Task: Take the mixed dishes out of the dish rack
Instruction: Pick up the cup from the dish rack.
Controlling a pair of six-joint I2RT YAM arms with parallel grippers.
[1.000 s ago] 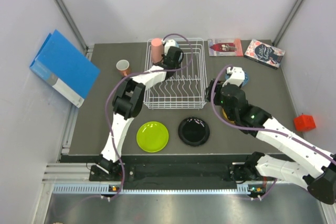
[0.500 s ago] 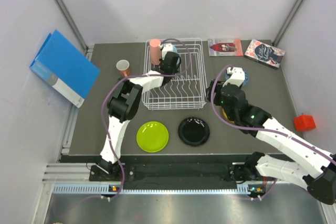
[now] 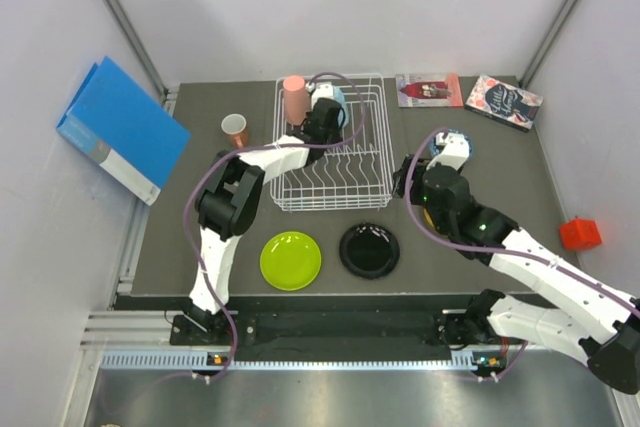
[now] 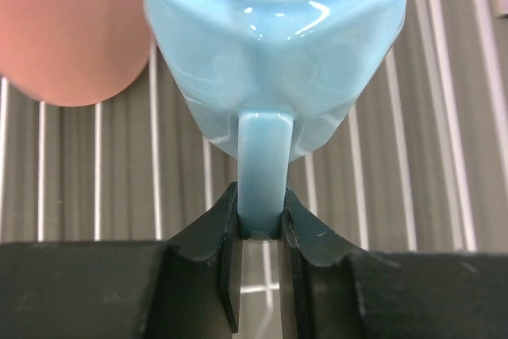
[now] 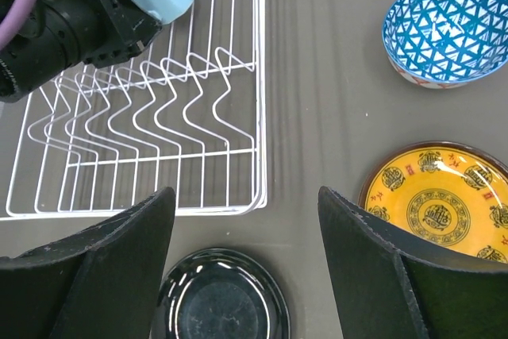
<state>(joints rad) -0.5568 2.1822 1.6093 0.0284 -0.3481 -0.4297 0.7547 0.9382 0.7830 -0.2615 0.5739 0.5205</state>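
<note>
My left gripper (image 3: 322,115) is over the far left of the white wire dish rack (image 3: 370,127). Its jaws are shut on the handle of the light blue mug (image 4: 278,45), which lies tipped above the wires. A pink cup (image 3: 294,97) stands in the rack's far left corner, just left of the mug. My right gripper (image 5: 246,267) is open and empty, well above the table right of the rack. On the table are a salmon cup (image 3: 234,129), a lime-green plate (image 3: 291,259), a black plate (image 3: 369,250), a yellow patterned plate (image 5: 440,200) and a blue patterned bowl (image 5: 446,31).
A blue binder (image 3: 120,127) leans at the left wall. Two books (image 3: 429,89) (image 3: 504,102) lie at the back right. A small red object (image 3: 579,233) sits at the right edge. The right arm covers most of the yellow plate in the top view.
My left gripper has shifted slightly in the rack's far left, and the blue mug now shows beside it. The pink cup has shifted slightly left. The right arm has barely moved.
</note>
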